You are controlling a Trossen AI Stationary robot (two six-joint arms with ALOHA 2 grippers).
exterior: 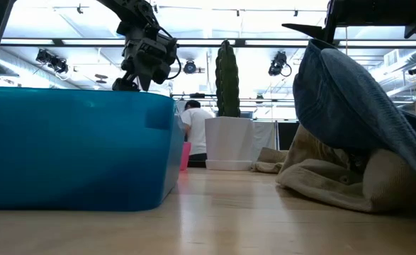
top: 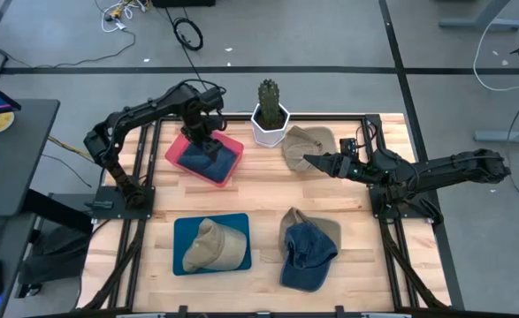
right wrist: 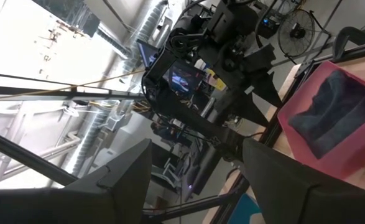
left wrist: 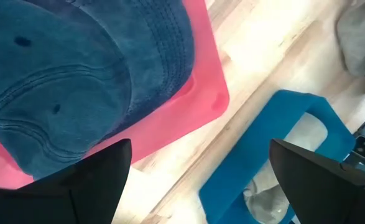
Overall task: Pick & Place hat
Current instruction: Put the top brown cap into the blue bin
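A blue denim hat [top: 204, 159] lies in a pink tray [top: 176, 151] at the table's far left. My left gripper [left wrist: 201, 146] hovers open above it, fingers pointing down; the hat [left wrist: 76, 68] fills the upper left of the left wrist view. A tan hat [top: 308, 141] lies on the wood right of the cactus pot. My right gripper [top: 310, 162] is open and held level over that hat's near edge, pointing toward the table's left. Its wrist view [right wrist: 196, 146] looks across at the pink tray [right wrist: 306, 140]. Another tan hat [top: 213, 246] sits in a blue tray [top: 181, 231].
A cactus [top: 269, 95] in a white pot [top: 268, 130] stands at the far edge between the two grippers. Near the front right, a second blue hat [top: 309, 254] lies on top of a tan one [top: 330, 231]. A person [exterior: 193, 124] shows far behind the table.
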